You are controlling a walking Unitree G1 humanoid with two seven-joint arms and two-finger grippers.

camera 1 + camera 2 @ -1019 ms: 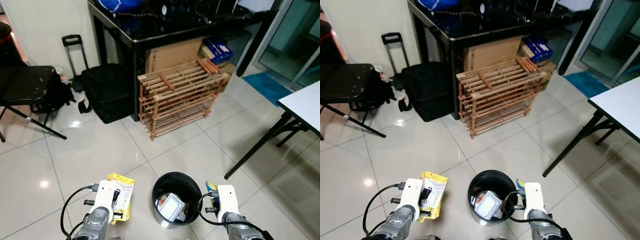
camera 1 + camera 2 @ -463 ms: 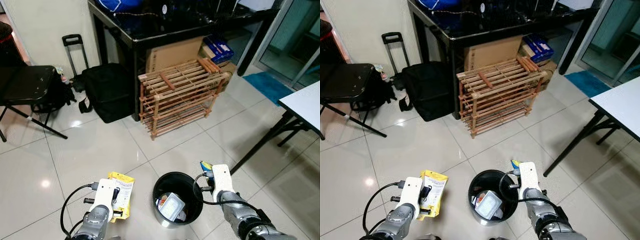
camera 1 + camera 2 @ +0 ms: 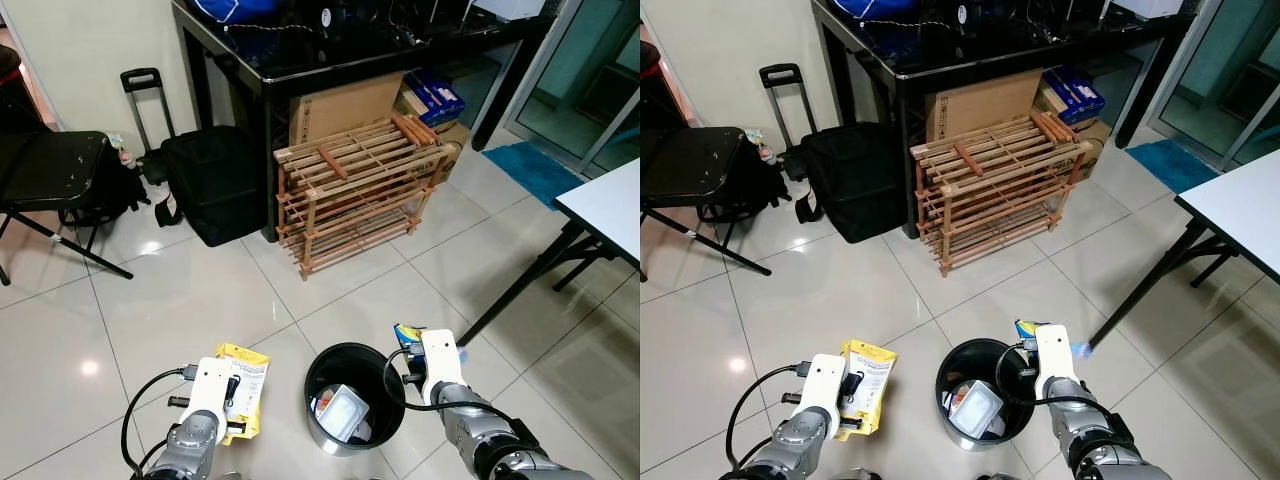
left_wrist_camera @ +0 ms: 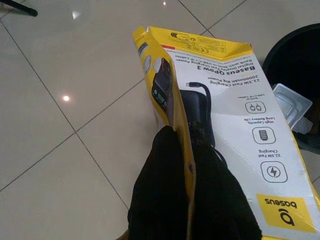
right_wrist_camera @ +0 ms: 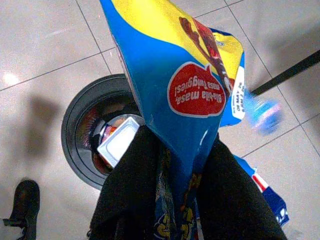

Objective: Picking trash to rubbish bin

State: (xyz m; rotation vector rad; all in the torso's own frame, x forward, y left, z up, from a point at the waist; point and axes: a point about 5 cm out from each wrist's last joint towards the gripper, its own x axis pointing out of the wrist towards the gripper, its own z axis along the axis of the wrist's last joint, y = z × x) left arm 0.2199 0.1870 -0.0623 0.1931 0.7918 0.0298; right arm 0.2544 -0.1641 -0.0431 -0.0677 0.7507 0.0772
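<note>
Rubbish bin (image 3: pixel 355 392): round, black, on tiled floor (image 3: pixel 180 300) between both arms, white container inside. Right hand (image 5: pixel 180 165) clenched on blue-and-yellow snack bag (image 5: pixel 175 85), held over floor just beside bin rim. Left hand (image 4: pixel 182 150) clamped on yellow power-bank box (image 4: pixel 235 150), beside bin on robot's left. Wooden rack (image 3: pixel 355 190) farther ahead, black suitcase (image 3: pixel 205 180) beside it.

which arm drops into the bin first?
Right, likely. The right gripper, shut on the blue snack bag, sits at the black bin's rim. The left gripper, shut on the yellow box, is farther off to the bin's left.
</note>
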